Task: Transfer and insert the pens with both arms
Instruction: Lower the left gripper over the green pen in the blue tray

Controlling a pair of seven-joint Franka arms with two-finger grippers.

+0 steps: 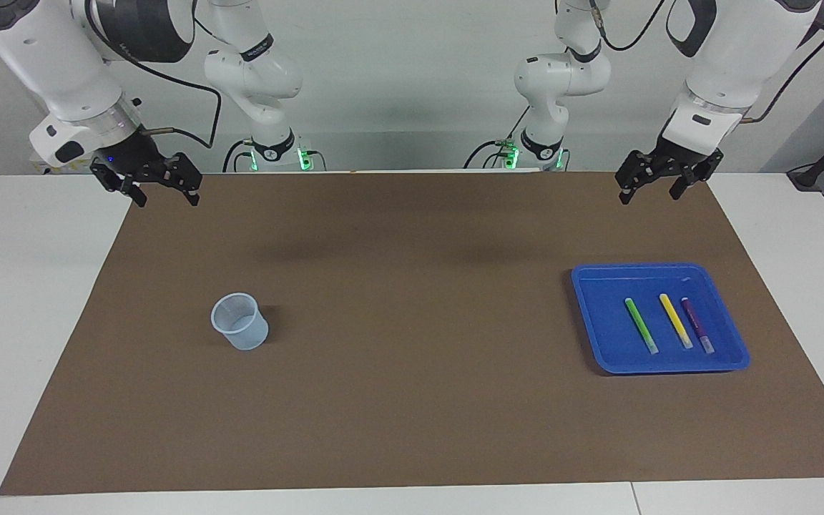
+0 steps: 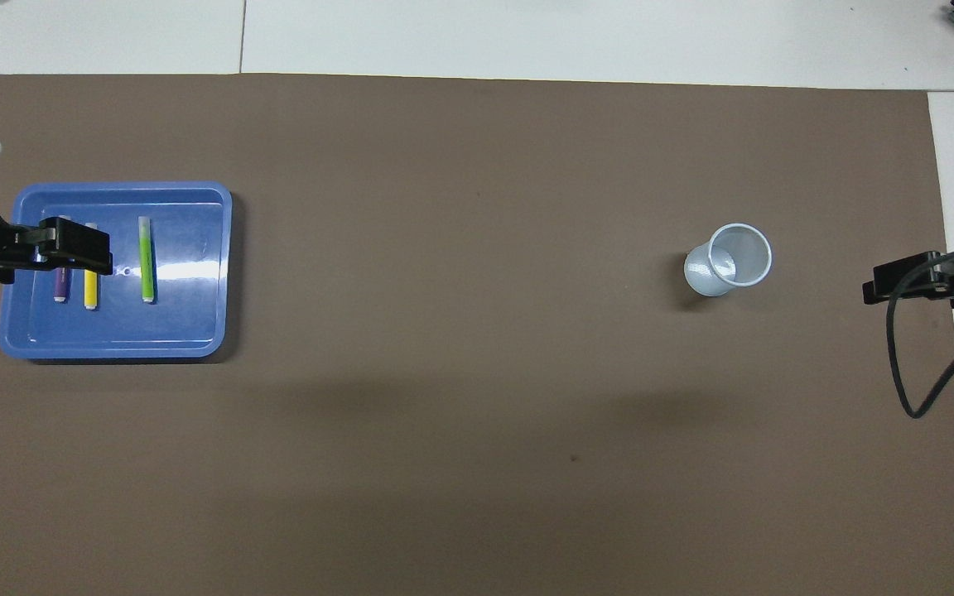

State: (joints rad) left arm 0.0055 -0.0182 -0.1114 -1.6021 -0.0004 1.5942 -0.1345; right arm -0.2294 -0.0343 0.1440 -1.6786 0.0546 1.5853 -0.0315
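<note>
Above the mat's short ends, both hands (image 1: 654, 182) (image 1: 154, 187) raised

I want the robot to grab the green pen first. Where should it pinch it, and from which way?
Probably from straight above, pinching the middle of the green pen across its thin body. It lies flat in the blue tray, with a gap between it and the yellow pen, so fingers fit on both sides. The left gripper hangs up in the air at that end of the table, so it suits best.
</note>
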